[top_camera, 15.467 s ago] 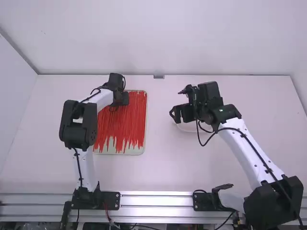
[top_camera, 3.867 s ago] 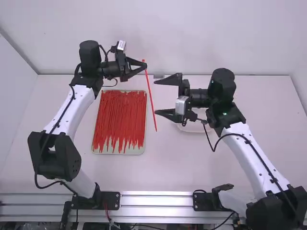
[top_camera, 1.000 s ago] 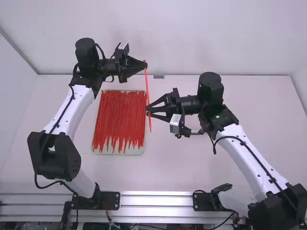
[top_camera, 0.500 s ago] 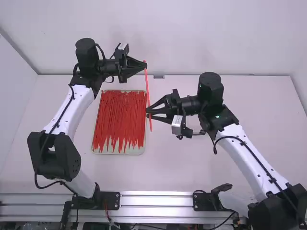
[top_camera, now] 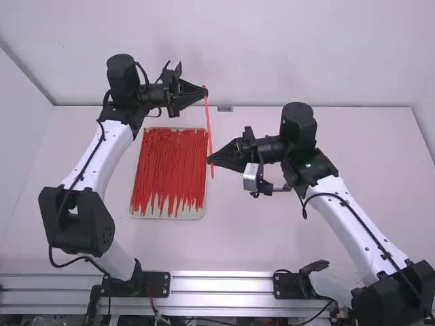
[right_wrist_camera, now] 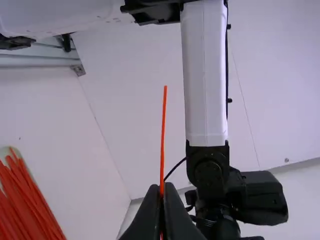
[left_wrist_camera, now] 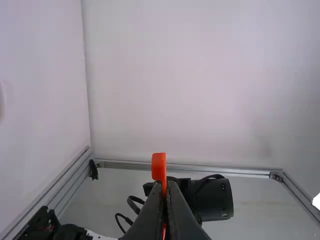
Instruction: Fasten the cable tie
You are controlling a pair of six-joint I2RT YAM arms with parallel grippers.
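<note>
From above, my left gripper (top_camera: 202, 90) is clamped on the 12 o'clock end of the cable tie (top_camera: 209, 129). My right gripper (top_camera: 211, 160) is clamped near its 6 o'clock end, beside the tray's (top_camera: 170, 216) 3 o'clock edge.

Left wrist: my fingers pinch the cable tie's head (left_wrist_camera: 159, 167).

Right wrist: my fingers pinch its strap (right_wrist_camera: 163, 135).

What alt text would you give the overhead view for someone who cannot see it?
One red cable tie is held above a white table by two robot grippers: the left gripper pinches its head end, the right gripper grips near its tail. Beside it, a tray on the table holds many more red ties.
</note>
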